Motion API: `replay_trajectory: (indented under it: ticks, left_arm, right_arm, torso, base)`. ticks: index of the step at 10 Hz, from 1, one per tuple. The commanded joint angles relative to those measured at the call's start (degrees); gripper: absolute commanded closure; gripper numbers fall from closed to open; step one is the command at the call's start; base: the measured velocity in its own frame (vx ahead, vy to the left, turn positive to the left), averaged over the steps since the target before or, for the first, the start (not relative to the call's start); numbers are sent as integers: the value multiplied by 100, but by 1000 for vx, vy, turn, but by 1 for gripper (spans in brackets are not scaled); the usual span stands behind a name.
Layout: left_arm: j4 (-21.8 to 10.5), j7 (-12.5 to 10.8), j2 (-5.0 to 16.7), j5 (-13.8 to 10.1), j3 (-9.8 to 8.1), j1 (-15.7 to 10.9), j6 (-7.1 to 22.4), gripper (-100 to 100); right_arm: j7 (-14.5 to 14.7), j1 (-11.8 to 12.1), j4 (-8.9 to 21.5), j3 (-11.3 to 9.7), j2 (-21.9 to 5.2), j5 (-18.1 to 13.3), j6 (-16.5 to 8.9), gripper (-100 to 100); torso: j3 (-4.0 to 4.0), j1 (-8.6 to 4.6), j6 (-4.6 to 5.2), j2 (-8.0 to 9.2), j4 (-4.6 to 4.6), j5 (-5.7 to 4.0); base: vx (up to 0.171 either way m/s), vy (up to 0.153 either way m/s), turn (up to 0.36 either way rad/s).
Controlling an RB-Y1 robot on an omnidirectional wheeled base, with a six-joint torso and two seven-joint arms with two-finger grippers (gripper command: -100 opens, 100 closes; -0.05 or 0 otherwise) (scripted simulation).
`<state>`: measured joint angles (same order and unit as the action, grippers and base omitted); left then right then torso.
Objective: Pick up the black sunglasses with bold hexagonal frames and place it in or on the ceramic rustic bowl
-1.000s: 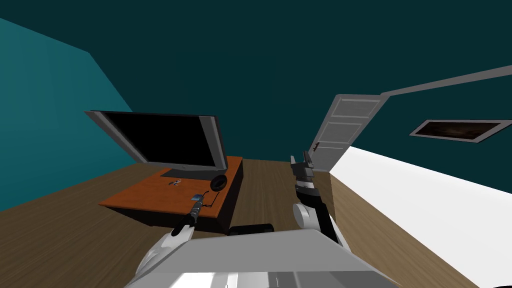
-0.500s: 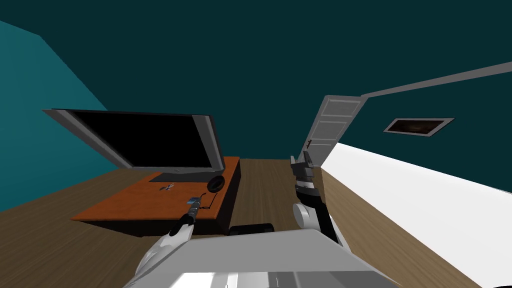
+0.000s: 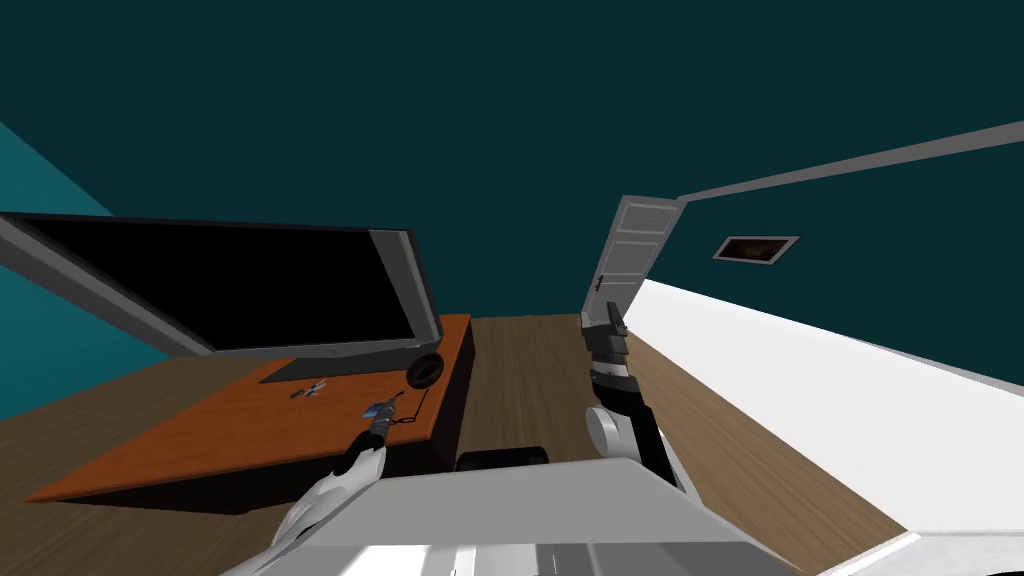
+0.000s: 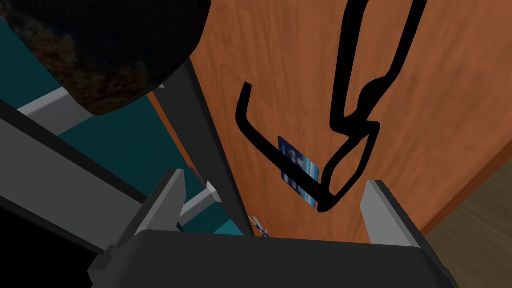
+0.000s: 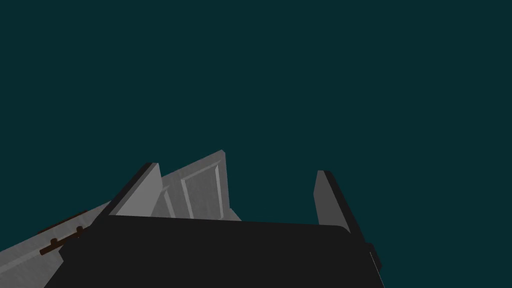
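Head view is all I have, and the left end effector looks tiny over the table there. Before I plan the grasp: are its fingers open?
Observer: Yes. The left wrist view shows the left end effector with its fingers open, and the near lens of the black sunglasses shows between them.
Operator: Is anything lying close enough to get caught in the grasp?
Observer: A small blue card lies flat on the orange-brown table, and the near temple arm of the sunglasses crosses over it.
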<state>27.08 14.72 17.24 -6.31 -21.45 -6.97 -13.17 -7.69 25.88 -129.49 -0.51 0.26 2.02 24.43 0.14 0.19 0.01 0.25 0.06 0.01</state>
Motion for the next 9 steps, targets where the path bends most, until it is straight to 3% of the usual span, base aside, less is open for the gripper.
replay_trajectory:
  ticks: [1,2,3,4,5,6,7,8,9]
  left_arm:
    - [-109,118,-16,-18,-253,-56,-50,-100]
    - [-288,322,-56,-53,-429,-154,-118,-100]
    - [-288,322,-56,-53,-577,-154,-118,-100]
    - [-288,322,-56,-53,-577,-154,-118,-100]
    - [-467,527,-95,-89,-842,-251,-185,-100]
    - [-467,527,-95,-89,-901,-251,-185,-100]
    - [-642,732,-135,-124,-1131,-349,-253,-100]
    - [-647,732,-135,-124,-1225,-349,-253,-100]
    - [-826,937,-174,-160,-1423,-446,-321,-100]
  right_arm:
    - [0,0,0,0,0,0,0,0]
    - [0,1,0,1,0,0,0,0]
    - [0,1,0,0,0,0,0,0]
    - [0,1,0,1,0,0,0,0]
    - [0,2,0,1,0,0,0,0]
    - [0,0,0,0,0,0,0,0]
    - [0,1,0,1,0,0,0,0]
    - [0,0,0,0,0,0,0,0]
    - [0,1,0,1,0,0,0,0]
  torso:
    - [0,0,0,0,0,0]
    - [-2,-1,-5,-3,-1,-1]
    - [-1,3,-2,-2,-1,0]
    - [-2,4,-5,-4,-1,0]
    - [-7,-2,-6,-13,-3,-1]
    - [-5,-1,-1,-8,-2,0]
    - [-3,0,-6,-5,-1,0]
    - [-1,-2,-2,-1,0,0]
    - [-2,0,-6,-4,-1,-1]
  base:
    - [-55,28,-110]
    - [-57,42,-164]
    - [-50,41,-143]
    - [-24,16,-20]
    - [-48,28,-209]
    - [-57,31,-136]
    - [-68,23,-235]
    - [-57,27,-152]
    - [-67,40,-263]
